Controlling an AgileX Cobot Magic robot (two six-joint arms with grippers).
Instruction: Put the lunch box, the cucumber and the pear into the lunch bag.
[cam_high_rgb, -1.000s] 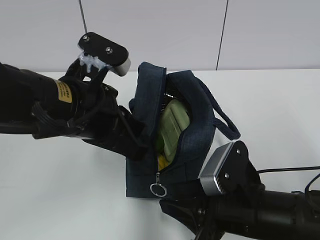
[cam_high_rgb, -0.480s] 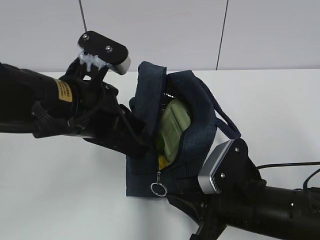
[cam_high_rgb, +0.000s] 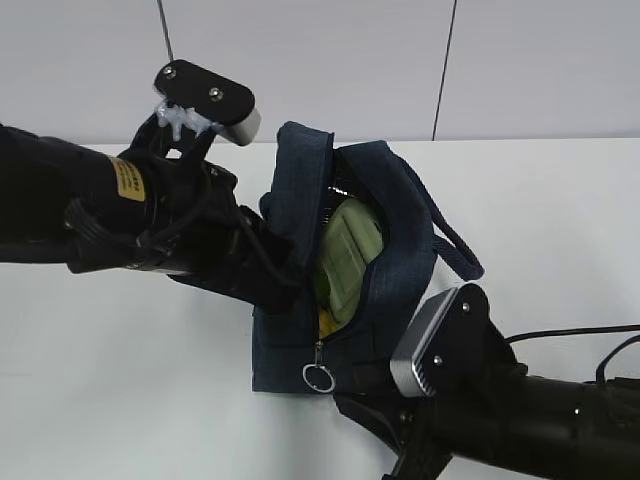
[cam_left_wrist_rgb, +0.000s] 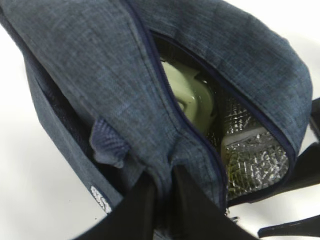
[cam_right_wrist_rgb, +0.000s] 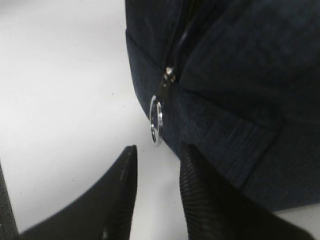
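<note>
White table (cam_high_rgb: 120, 400) under everything; pale wall (cam_high_rgb: 320, 60) behind, two dark vertical seams.

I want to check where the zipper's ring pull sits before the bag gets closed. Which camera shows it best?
The right wrist view: the silver ring pull hangs close-up on the lunch bag, just beyond the open right gripper. The exterior view shows it small, at the bag's near end. The left wrist view does not show it clearly.

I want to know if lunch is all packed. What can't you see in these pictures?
- Cucumber: exterior view, only a green sliver beside the lunch box; the lunch bag fabric may hide the rest.
- Pear: exterior view, only a yellow sliver under the lunch box.
- Left gripper: its fingertips are buried in bag fabric.
</note>
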